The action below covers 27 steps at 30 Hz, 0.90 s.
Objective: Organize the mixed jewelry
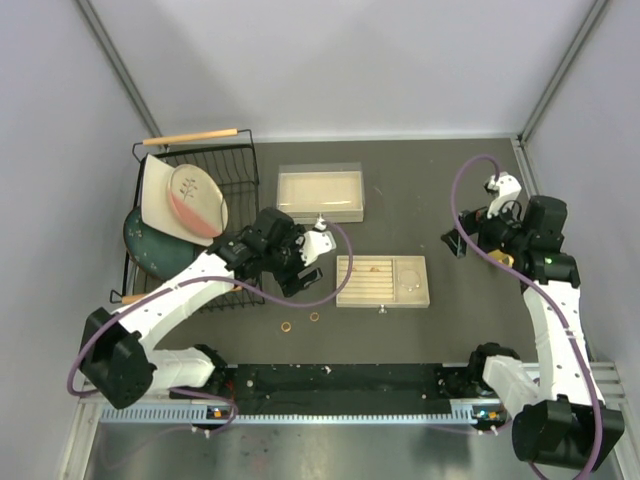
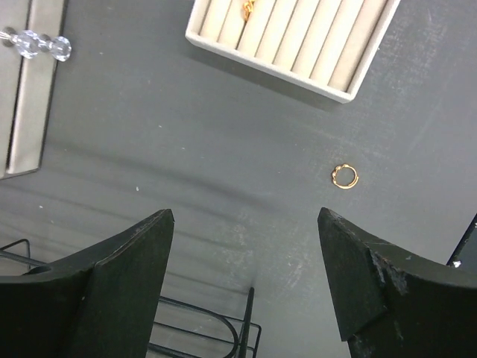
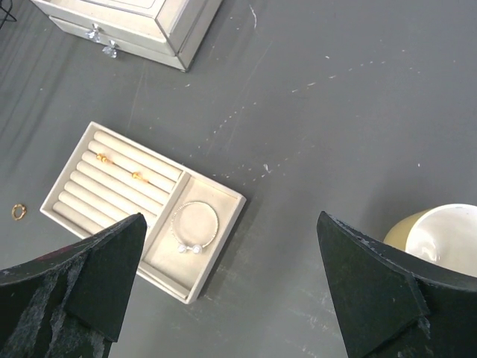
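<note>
In the left wrist view, only the near end of the slotted tray [image 2: 268, 64] in frame, the rest cut by the top edge. Cut there too: a gold ring [image 2: 247, 9] in one slot, shape unreadable. Off the tray's far-left side, a drawer box [image 2: 33, 112] clipped by the left edge, its crystal knob [image 2: 37, 43] blurred. Nearer than the tray, a wire rack [image 2: 249, 321] cut by the bottom edge.

In the right wrist view, part of one long side of the tray hidden behind a finger [image 3: 74, 291] of the right gripper [image 3: 231, 216]. Right of the tray, a yellow cup [image 3: 436, 235] sliced by the right edge.

From above, a loose ring [image 1: 287, 327] and a second loose ring [image 1: 314, 317] in front of the tray, too small for detail. Just off its front edge, a speck [image 1: 381, 309], too small to name.
</note>
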Each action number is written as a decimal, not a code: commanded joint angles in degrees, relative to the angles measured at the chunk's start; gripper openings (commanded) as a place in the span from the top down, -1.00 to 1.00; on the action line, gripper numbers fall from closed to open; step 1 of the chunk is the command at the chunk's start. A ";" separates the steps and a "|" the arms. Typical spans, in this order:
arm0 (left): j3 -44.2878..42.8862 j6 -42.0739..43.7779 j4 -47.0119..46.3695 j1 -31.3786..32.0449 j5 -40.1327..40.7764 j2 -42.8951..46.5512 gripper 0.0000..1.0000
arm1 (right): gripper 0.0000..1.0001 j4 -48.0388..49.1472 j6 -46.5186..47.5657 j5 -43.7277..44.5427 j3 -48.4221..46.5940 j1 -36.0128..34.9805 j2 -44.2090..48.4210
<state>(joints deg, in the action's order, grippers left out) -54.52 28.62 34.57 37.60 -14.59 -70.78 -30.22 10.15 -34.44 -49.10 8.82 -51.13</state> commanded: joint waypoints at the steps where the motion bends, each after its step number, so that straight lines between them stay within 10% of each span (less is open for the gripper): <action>1: 0.47 1.09 -1.17 0.01 -2.10 -1.99 -0.63 | -0.97 0.07 1.10 -2.30 -0.03 0.85 -0.72; 27: 7.32 2.84 -10.48 10.38 5.19 -12.18 -0.30 | -0.97 -1.16 1.80 -3.53 -0.29 0.85 -2.39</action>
<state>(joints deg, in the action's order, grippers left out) -48.38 30.44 27.18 46.98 -10.20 -81.58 -32.21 10.87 -36.62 -49.10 8.82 -53.43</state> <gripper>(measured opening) 0.661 0.987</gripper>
